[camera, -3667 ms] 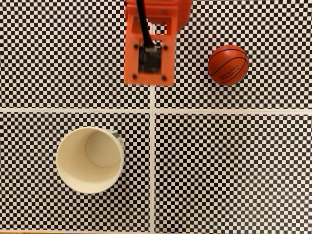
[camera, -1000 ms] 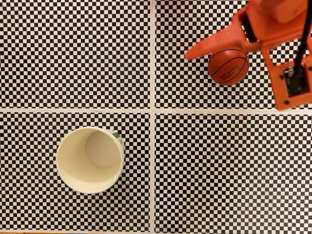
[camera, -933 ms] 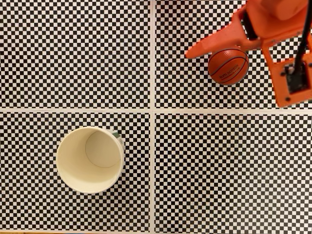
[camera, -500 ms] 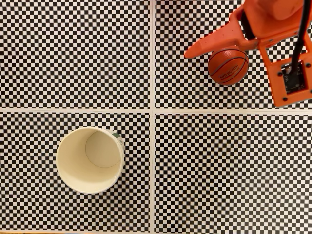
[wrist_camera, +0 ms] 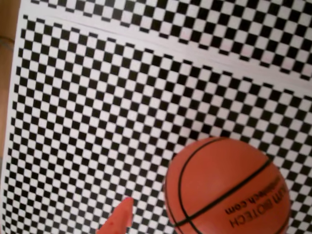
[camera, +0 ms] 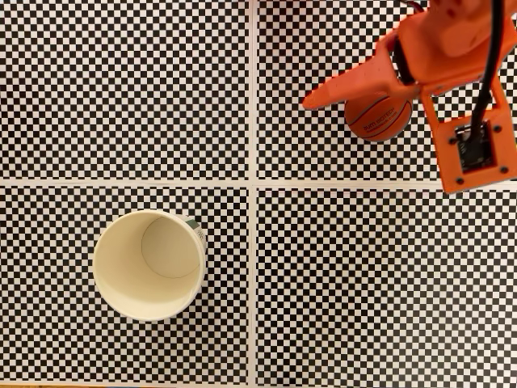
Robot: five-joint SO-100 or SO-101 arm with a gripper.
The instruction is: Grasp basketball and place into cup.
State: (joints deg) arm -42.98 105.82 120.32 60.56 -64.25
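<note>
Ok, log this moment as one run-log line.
phase: reach | gripper: over basketball, closure unclear | basketball: on checkered mat | cup: upright, empty

Black-and-white checkerboard mat (camera: 121,97) covers whole work surface; white seam lines (camera: 253,242) cross it, splitting it into four panels in fixed view; strip of tan bare surface (wrist_camera: 6,97) at left edge, wrist view

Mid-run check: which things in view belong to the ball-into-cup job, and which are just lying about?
Part of the job:
- basketball, on the mat, partly under the arm
- cup, upright, empty
- gripper, over the ball; one fingertip shows in the wrist view

Just lying about:
- only the checkered mat; nothing else loose
</note>
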